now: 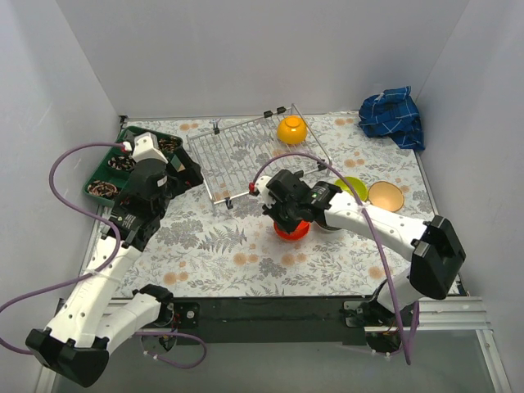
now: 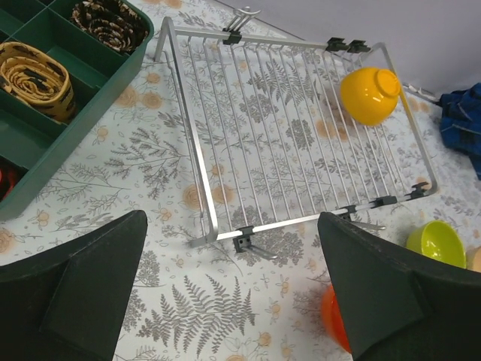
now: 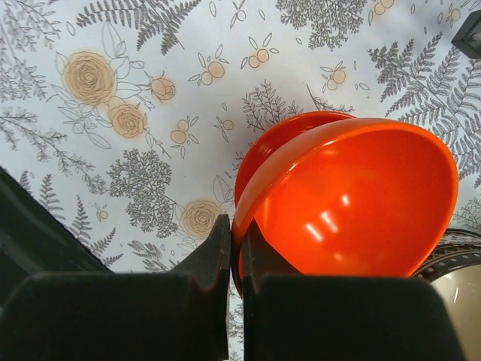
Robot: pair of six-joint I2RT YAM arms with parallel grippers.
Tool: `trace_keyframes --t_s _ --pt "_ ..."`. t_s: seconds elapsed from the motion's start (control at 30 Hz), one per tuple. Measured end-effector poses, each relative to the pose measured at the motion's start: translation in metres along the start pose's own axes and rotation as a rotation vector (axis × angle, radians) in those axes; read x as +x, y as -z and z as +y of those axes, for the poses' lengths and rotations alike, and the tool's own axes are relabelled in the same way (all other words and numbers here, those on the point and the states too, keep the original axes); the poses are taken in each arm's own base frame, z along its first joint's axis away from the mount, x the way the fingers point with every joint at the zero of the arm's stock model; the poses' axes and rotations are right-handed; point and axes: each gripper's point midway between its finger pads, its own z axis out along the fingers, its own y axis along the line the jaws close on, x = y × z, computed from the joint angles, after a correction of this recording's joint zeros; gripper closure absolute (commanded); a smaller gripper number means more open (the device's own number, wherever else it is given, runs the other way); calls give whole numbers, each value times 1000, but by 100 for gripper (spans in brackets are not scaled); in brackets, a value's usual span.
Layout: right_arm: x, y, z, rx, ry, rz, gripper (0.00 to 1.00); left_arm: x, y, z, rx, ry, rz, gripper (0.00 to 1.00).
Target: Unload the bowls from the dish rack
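Right pincer [image 3: 235, 241] fills the bottom of its wrist view, its two black fingers clamped tight on the rim of an orange bowl [image 3: 353, 203], one finger inside and one outside; the bowl tilts its glossy hollow toward the camera, low over the fern-print surface [image 1: 213, 246]; whether it touches the surface cannot be told; a second orange curve shows behind it, and I cannot tell if that is another bowl. From above, this pincer and bowl sit just in front of the rack's near right corner; a green bowl [image 1: 352, 187] and a tan dish [image 1: 386, 196] lie close by on the right. Left pincer [image 2: 231, 226] gapes wide and grips nothing, hanging just short of the rack's near left edge. Rack [image 2: 301, 128] lies on the surface at the far middle, between a green tray [image 2: 83, 113] on the left and a blue cloth [image 1: 393, 116] on the right; one yellow bowl [image 2: 368, 94] sits in its far right corner, foot ring turned up.
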Motion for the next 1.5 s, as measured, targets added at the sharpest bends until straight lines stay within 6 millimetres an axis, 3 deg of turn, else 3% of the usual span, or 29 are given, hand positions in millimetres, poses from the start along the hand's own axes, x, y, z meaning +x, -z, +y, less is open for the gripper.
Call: trace_keyframes --t_s 0.17,0.3,0.4,0.5,0.67,0.83,0.97,1.2,1.33,1.5 --pt "13 -19 -3 47 5 71 86 7 -1 6 -18 -46 22 2" --pt "22 -28 -5 84 -8 118 54 7 -1 7 -20 -64 25 2" --pt "26 -29 -5 105 -21 134 40 8 -1 8 -21 -73 28 2" --pt "26 -28 -3 114 -37 134 31 9 -2 8 -23 -85 33 2" --pt "20 -15 0 123 -75 101 12 20 -11 7 -18 -109 78 2" --pt "-17 18 -15 180 -120 -37 1 41 -27 0 0 -126 162 2" --pt "-48 43 -53 260 -176 -141 1 49 -35 -6 17 -127 203 2" --pt "-90 69 -156 427 -223 -263 1 53 -32 -7 14 -114 234 2" --pt "-114 63 -206 511 -139 -299 1 60 -29 -4 4 -99 269 2" --pt "-129 27 -242 547 31 -253 1 68 -24 -4 0 -66 309 2"
